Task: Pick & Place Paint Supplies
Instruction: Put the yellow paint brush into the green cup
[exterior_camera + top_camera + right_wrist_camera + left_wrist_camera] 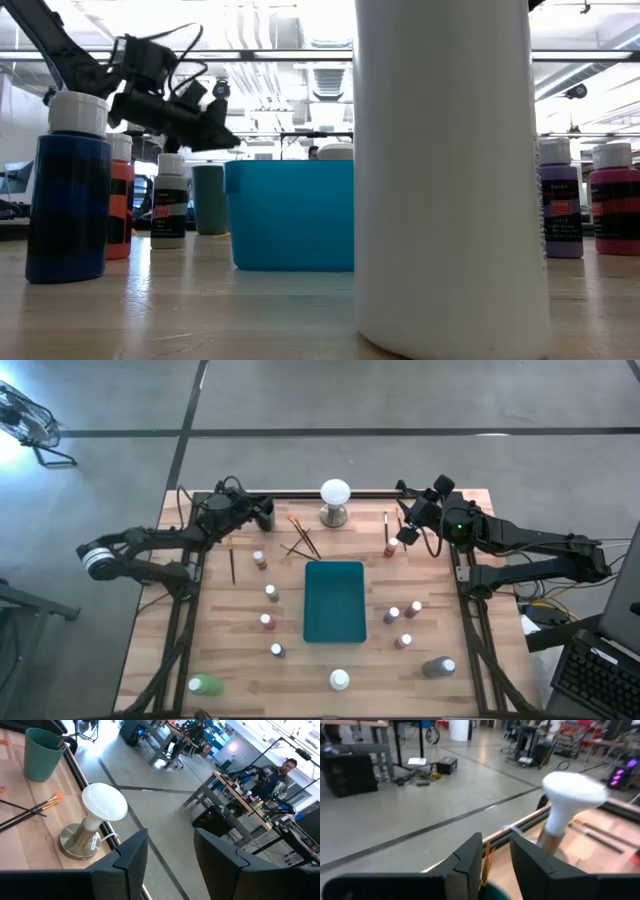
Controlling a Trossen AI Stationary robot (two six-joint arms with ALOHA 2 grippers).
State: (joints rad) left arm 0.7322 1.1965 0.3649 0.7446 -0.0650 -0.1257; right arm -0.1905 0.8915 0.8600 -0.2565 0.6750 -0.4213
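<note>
High view first: we see a pale wooden bench [230, 660] of glued slats, with a flat teal rectangular tray [335, 601] lying at its middle. Around the tray stand the small white-capped bottles, a loose column on its left [268, 622] and a cluster on its right [404, 641]. A larger green bottle [205, 684] sits at the near left corner, a larger grey one [439, 668] at the near right, and a white one [340, 680] just below the tray. Thin dark brushes with orange ends [300, 537] lie crossed above the tray's far edge, one more lies alone on the left [233, 561], and another stands near a brown bottle [389, 546] on the right. A flared white lamp on a metal base [335, 501] stands at the far edge.

The left gripper [262, 512] is at the far left of the bench, over a teal cup [42, 752] that is rounded and matte. In its wrist view we see its blocky dark fingers [467, 865] parted by a narrow gap, with the orange-brown heads of brushes standing in the cup showing between them; we cannot tell whether the fingers touch them.

The right gripper [407, 536] hangs at the far right, just beside the brown bottle. Its fingers [127, 857] stand apart, with nothing between them.
</note>
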